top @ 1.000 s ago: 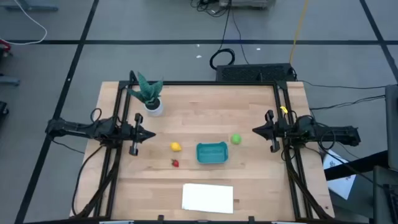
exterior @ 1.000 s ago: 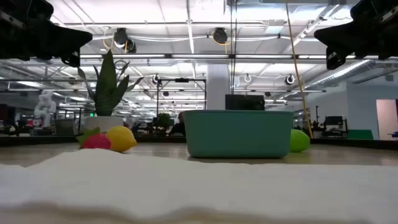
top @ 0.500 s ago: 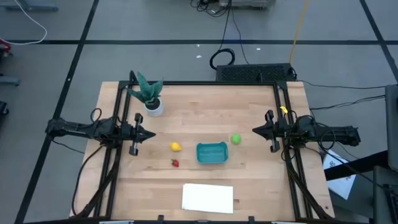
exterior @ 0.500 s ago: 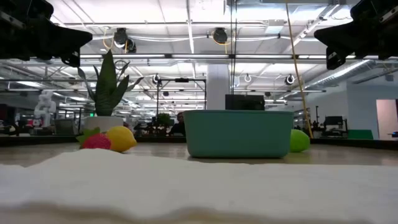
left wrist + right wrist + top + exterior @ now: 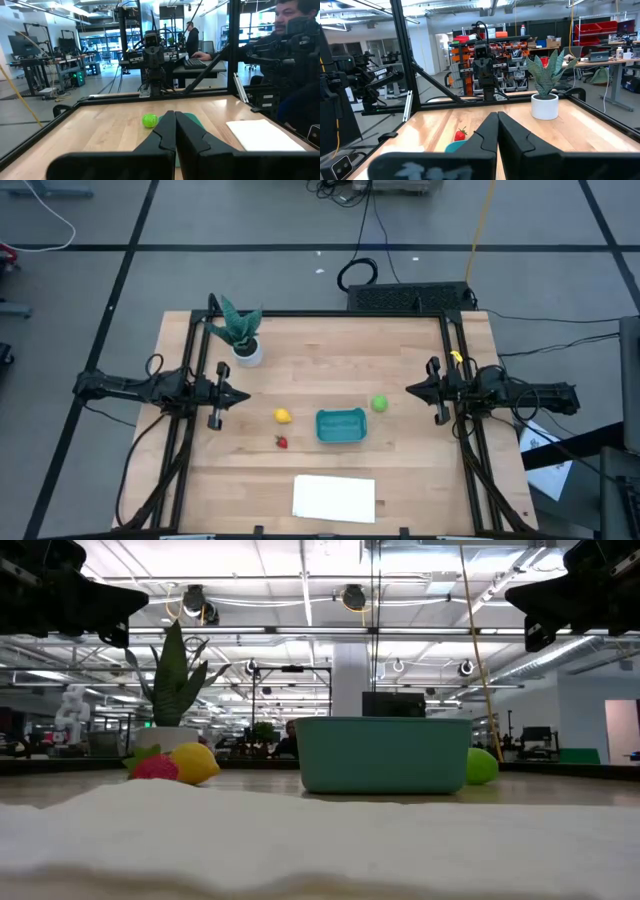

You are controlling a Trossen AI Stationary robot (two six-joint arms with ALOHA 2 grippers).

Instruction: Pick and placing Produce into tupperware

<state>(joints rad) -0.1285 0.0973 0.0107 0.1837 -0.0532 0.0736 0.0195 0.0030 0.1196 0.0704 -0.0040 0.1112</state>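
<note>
The teal tub [image 5: 341, 425] rests on its base at the table's middle; it also shows in the low view [image 5: 384, 754]. A yellow lemon [image 5: 283, 416] and a red strawberry [image 5: 282, 442] lie to its left, and a green ball [image 5: 379, 404] lies at its far right corner. The left wrist view shows the green ball [image 5: 149, 120], the right wrist view the strawberry [image 5: 460, 134]. My left gripper [image 5: 247, 396] hovers shut at the table's left, left of the lemon. My right gripper [image 5: 408, 390] hovers shut at the right, right of the ball.
A spiky green plant in a white pot [image 5: 241, 335] stands at the far left corner. A flat white sheet [image 5: 334, 498] lies at the near edge. Black frame rails run along the table's left, right and far sides. A person [image 5: 295, 60] sits beyond the table.
</note>
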